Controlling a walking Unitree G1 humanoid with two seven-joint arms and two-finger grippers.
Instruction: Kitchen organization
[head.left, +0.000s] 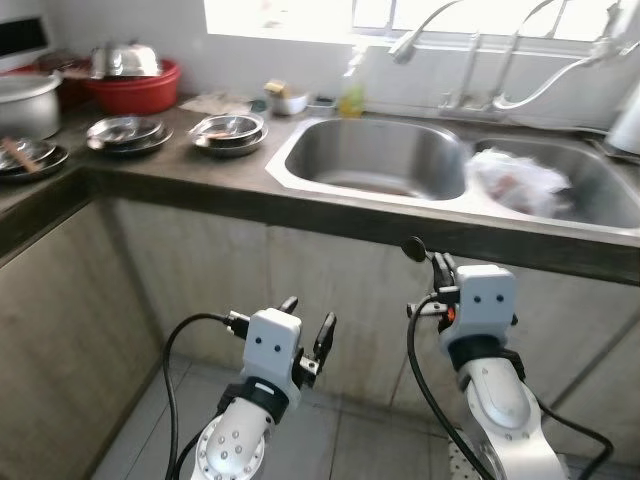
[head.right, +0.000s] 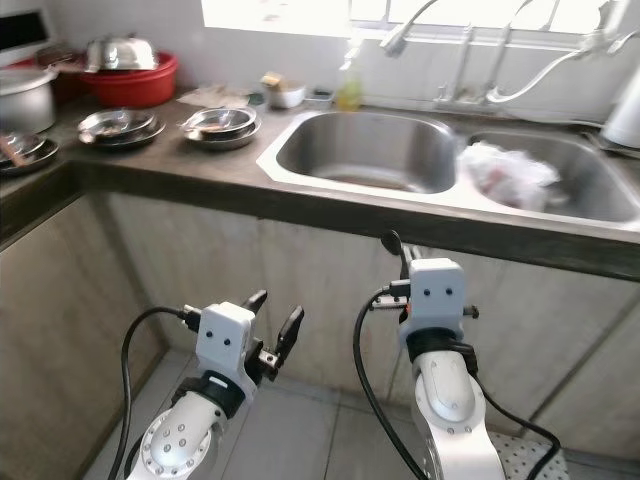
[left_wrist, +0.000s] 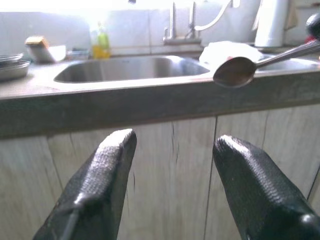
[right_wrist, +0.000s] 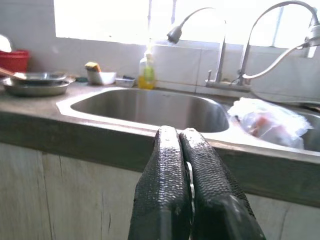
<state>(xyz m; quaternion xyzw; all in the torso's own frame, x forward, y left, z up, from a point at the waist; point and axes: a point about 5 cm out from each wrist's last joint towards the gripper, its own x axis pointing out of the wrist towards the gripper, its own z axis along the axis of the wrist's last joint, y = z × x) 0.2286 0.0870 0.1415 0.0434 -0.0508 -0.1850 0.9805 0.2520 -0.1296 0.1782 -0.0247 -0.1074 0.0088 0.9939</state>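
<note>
My right gripper (head.left: 441, 264) is shut on the handle of a metal spoon (head.left: 414, 248), held up just below the front edge of the counter (head.left: 250, 195). The spoon's bowl (left_wrist: 236, 71) points towards the left arm. My left gripper (head.left: 308, 318) hangs lower, in front of the cabinet doors, open with nothing between its fingers (left_wrist: 107, 165). In the right wrist view the two fingers (right_wrist: 167, 165) press together and face the left sink basin (right_wrist: 150, 107).
A double steel sink (head.left: 375, 155) holds a crumpled plastic bag (head.left: 518, 180) in its right basin. Stacked steel plates (head.left: 228, 132) and more plates (head.left: 125, 133) sit on the counter to the left, with a red basin (head.left: 135, 90), a pot (head.left: 25, 100) and a soap bottle (head.left: 351, 92).
</note>
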